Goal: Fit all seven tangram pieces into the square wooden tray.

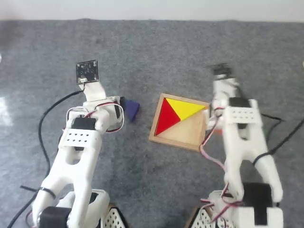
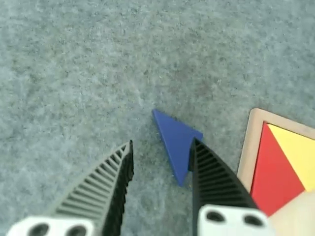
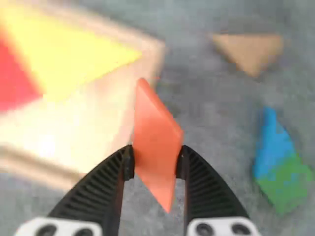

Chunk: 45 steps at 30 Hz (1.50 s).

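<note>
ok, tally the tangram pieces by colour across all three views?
red piece: 1
yellow piece: 1
dark blue piece: 1
orange piece: 1
tan piece: 1
light blue piece: 1
green piece: 1
Total: 7

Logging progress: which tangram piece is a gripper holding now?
The orange piece, clamped in the right gripper; the blue triangle lies on the mat, the red triangle in the tray.

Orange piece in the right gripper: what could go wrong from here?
The right gripper pinches the orange piece on edge; it may slip or land across the tray rim. The open left gripper has one finger over the blue piece; closing might push it away.
</note>
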Motion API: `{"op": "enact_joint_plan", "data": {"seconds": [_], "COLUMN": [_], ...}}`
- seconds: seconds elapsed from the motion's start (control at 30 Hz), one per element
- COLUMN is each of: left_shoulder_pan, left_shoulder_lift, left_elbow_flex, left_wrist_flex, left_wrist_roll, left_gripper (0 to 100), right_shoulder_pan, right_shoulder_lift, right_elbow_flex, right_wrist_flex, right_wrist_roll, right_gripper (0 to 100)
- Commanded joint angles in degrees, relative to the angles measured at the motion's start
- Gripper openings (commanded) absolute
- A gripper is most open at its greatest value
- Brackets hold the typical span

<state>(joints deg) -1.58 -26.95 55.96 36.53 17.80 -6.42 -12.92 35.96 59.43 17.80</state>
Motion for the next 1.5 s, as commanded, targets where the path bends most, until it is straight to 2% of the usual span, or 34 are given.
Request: {"op": "enact_joint_plan", "data": {"seconds": [0.0, 0.1, 0.33, 0.43, 0.57, 0.73, 1.0, 1.47], "left_shoulder_pan": [0.44, 0.44, 0.53, 0.53, 0.53, 0.53, 0.53, 0.53], "left_shoulder_lift": [-1.93, -1.93, -1.93, -1.93, -1.93, -1.93, -2.02, -2.02], "left_elbow_flex": [-0.22, -0.22, -0.13, -0.04, -0.04, -0.04, 0.13, 0.13], "left_wrist_flex": [-1.14, -1.14, -1.14, -1.14, -1.14, -1.14, -0.97, -0.97], "left_wrist_roll": [-0.79, -0.79, -0.79, -0.79, -0.79, -0.79, -0.79, -0.88], "left_gripper": [18, 18, 18, 18, 18, 18, 18, 18], "right_shoulder_pan": [-5.76, -6.81, -6.9, -6.9, -8.13, -8.57, -6.2, -5.67], "right_shoulder_lift": [-4.62, -5.76, -6.11, -6.02, -5.32, 3.74, 17.54, 38.99], "right_elbow_flex": [0.18, -0.62, -3.87, -3.87, -3.96, -9.58, -28.22, -45.71], "right_wrist_flex": [1.54, 4.18, 9.63, 9.8, 9.71, 10.07, 22.81, 21.85], "right_wrist_roll": [21.89, 38.51, 60.84, 69.89, 79.3, 86.15, 100.75, 103.74], "right_gripper": [5.0, 5.0, 4.9, 1.1, 0.9, 1.1, 1.1, 1.2]}}
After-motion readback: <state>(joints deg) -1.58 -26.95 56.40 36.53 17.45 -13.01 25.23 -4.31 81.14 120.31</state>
